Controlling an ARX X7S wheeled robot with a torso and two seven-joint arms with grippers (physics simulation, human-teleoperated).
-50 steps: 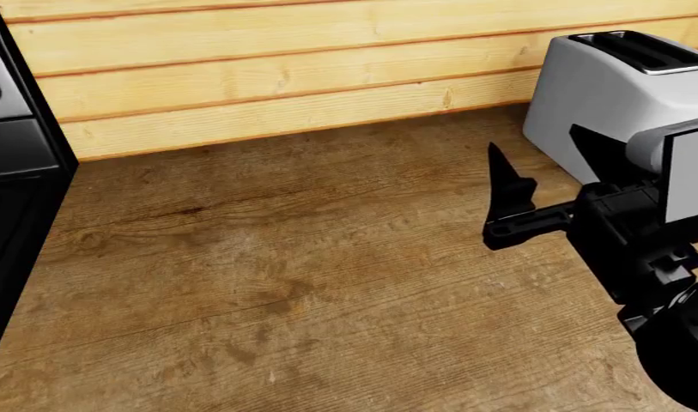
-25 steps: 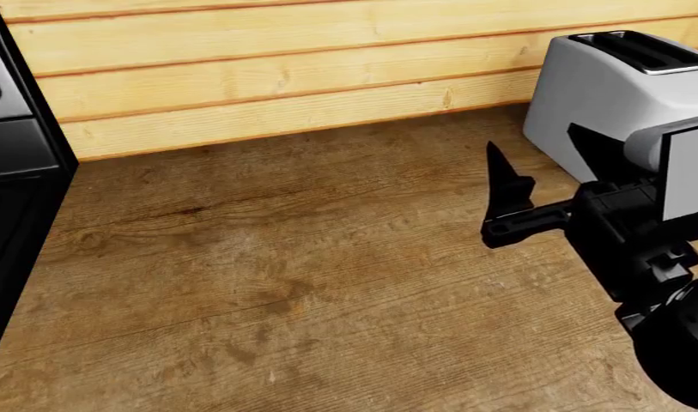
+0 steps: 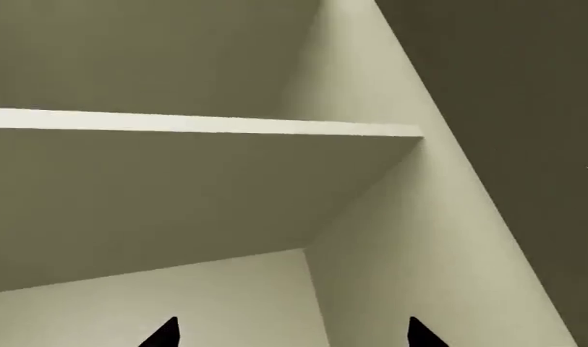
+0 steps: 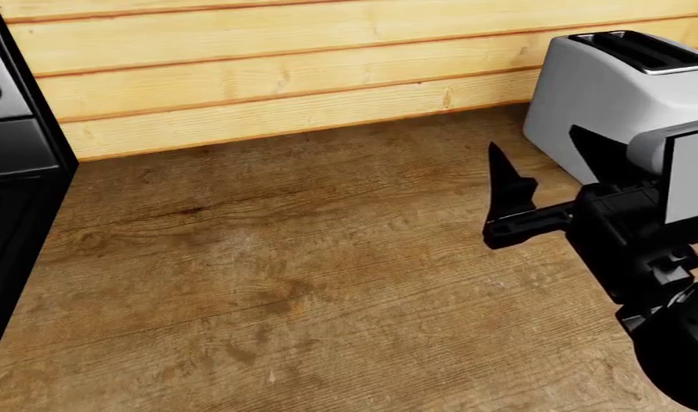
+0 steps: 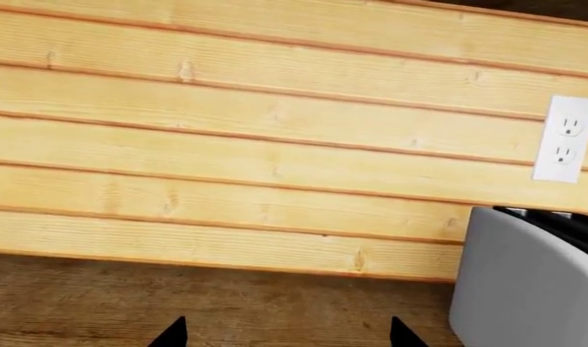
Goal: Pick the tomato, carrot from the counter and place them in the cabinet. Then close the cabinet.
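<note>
The tomato and the carrot are out of view in every frame. The brown wood-grain counter fills the head view. My right gripper hovers over the counter's right part, just left of the toaster, open and empty. In the right wrist view its black fingertips stand wide apart over the counter. My left gripper is out of the head view. It is open and empty, and it faces the pale cabinet interior, below a shelf. No cabinet door shows.
A white toaster stands at the counter's back right and also shows in the right wrist view. A plank wall runs behind, with a wall outlet. A black stove borders the counter on the left.
</note>
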